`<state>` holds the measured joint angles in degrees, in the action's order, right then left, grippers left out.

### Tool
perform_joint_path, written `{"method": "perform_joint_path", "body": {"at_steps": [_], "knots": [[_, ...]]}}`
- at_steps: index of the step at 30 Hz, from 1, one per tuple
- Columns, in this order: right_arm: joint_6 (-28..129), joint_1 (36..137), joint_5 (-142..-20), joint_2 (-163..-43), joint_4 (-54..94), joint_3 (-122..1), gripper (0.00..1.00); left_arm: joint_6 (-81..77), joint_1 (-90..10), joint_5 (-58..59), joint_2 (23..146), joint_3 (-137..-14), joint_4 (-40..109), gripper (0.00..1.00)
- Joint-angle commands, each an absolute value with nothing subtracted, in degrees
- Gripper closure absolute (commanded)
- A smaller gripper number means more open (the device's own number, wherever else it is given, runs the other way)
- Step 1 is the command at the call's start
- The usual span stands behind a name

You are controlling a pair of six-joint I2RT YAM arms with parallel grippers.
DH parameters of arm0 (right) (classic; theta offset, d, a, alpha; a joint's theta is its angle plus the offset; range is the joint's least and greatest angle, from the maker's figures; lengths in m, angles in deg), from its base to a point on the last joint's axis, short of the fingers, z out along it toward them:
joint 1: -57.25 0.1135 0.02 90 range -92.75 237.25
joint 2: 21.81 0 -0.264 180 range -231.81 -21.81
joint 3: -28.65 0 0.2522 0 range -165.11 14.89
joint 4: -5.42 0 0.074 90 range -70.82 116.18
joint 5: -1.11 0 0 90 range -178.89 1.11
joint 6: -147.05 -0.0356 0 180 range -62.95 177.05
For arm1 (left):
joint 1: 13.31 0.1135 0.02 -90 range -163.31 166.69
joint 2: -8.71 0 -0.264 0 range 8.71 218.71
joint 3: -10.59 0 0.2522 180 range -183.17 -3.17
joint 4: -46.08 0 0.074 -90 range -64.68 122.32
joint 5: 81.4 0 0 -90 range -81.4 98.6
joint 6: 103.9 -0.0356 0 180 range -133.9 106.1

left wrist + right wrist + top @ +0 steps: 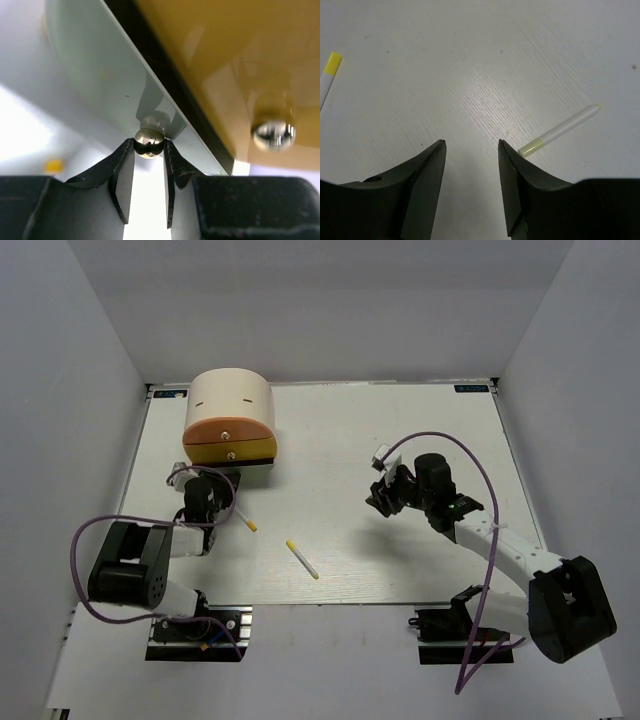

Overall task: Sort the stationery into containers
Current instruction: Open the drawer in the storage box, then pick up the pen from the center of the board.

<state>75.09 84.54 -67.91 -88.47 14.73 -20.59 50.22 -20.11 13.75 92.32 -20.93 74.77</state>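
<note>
Three stacked drawers (231, 450), contents unseen

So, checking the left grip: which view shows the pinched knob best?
Left wrist: the knob sits close up, clamped by the left gripper. Top external hides it behind that gripper; right wrist shows only pens and table.

White table (420, 440), beige drawer cabinet (231, 400) at far left, 2 yellow-tipped white pens nearer: left pen (247, 523), middle pen (302, 559).
</note>
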Motion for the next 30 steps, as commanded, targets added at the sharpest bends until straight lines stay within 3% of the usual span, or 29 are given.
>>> {"method": "perform_joint_path", "body": {"at_steps": [1, 9, 11, 12, 16, 22, 30], "knots": [[69.37, 83.19, -70.25, -91.58, 15.39, -24.47, 0.48, 49.03, -20.33, 13.17, 85.46, -17.94, 72.32, 0.77], [61.81, 81.51, -71.57, -97.92, 18.82, -30.01, 0.48, 49.03, -20.34, 14.40, 77.71, -12.22, 68.62, 0.77], [59.61, 81.25, -72.53, -98.80, 19.09, -31.33, 0.49, 49.03, -20.34, 14.40, 77.01, -12.22, 67.74, 0.72], [59.08, 81.16, -73.84, -99.41, 19.18, -31.86, 0.49, 49.03, -20.34, 14.40, 77.00, -12.22, 66.43, 0.59], [57.49, 80.98, -76.75, -103.62, 22.34, -34.58, 0.52, 48.50, -19.81, 13.18, 76.48, -14.76, 62.30, 0.39], [53.63, 80.90, -83.08, -110.66, 27.69, -40.38, 0.62, 44.81, -20.42, 13.78, 71.03, -18.01, 53.00, 0.30], [53.45, 80.98, -92.22, -113.48, 27.35, -40.57, 0.63, 37.61, -20.42, 17.48, 60.13, -22.58, 31.11, 0.26]]}}
